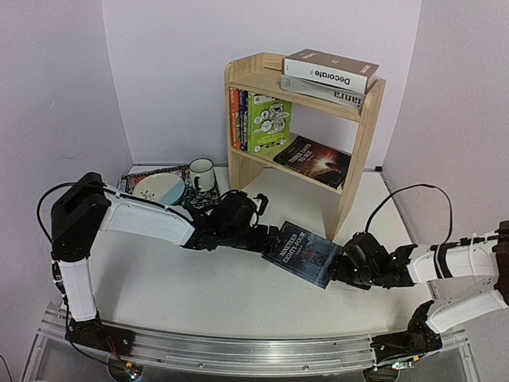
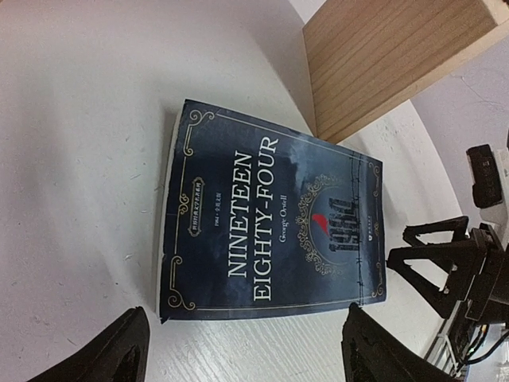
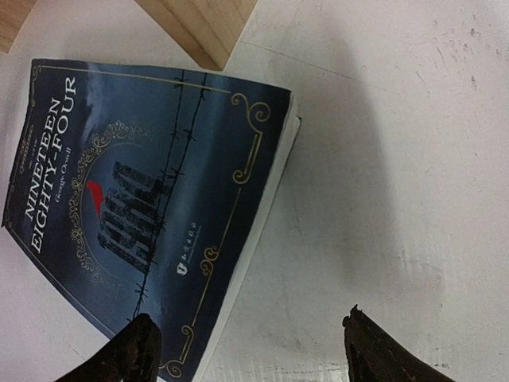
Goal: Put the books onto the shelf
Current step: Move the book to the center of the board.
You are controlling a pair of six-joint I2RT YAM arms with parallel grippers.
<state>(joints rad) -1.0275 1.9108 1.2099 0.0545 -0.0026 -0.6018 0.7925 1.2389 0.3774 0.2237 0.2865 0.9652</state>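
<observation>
The dark blue book "Nineteen Eighty-Four" lies flat, cover up, on the white table in front of the pine shelf. My left gripper is open at the book's left end; in the left wrist view the book lies just beyond the open gripper. My right gripper is open at the right end. In the right wrist view one fingertip overlaps a corner of the book. "Decorate" and a grey book lie stacked on the shelf top. Upright paperbacks and a dark flat book are on the tier below.
A white mug and a plate sit on a patterned placemat left of the shelf. The shelf's wooden side panel stands close behind the book, its foot near the book's far corner.
</observation>
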